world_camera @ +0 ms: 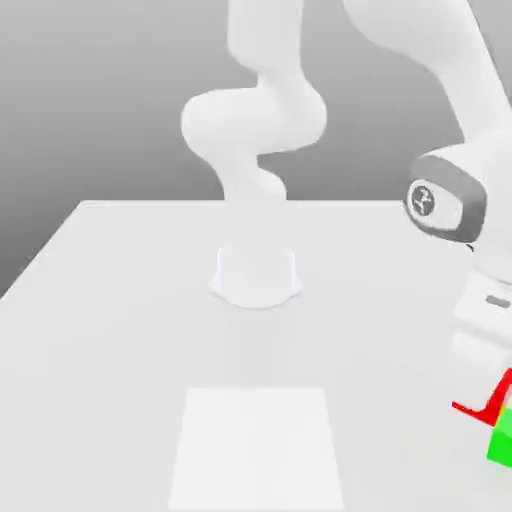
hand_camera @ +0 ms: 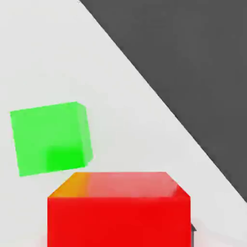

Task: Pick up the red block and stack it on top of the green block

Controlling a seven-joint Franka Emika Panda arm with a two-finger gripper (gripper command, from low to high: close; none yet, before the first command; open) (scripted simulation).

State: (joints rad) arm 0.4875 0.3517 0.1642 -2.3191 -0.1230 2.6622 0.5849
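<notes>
The red block (hand_camera: 118, 212) is a bright red cube that looms large right under the hand in the hand view. In the exterior view a strip of the red block (world_camera: 500, 395) peeks out under the white hand at the far right edge. My gripper (world_camera: 492, 385) is shut on it, low over the table. The green block (hand_camera: 50, 137), a cube of about the same size, rests on the table a short gap away from the red one. In the exterior view the green block (world_camera: 502, 440) lies just in front of the hand, cut off by the picture's right edge.
The white table (world_camera: 120, 300) carries the arm's round base (world_camera: 256, 275) at its middle back. A paler rectangle (world_camera: 258, 445) marks the front middle. In the hand view the table's edge runs diagonally close to both blocks, with dark floor (hand_camera: 193, 72) beyond it.
</notes>
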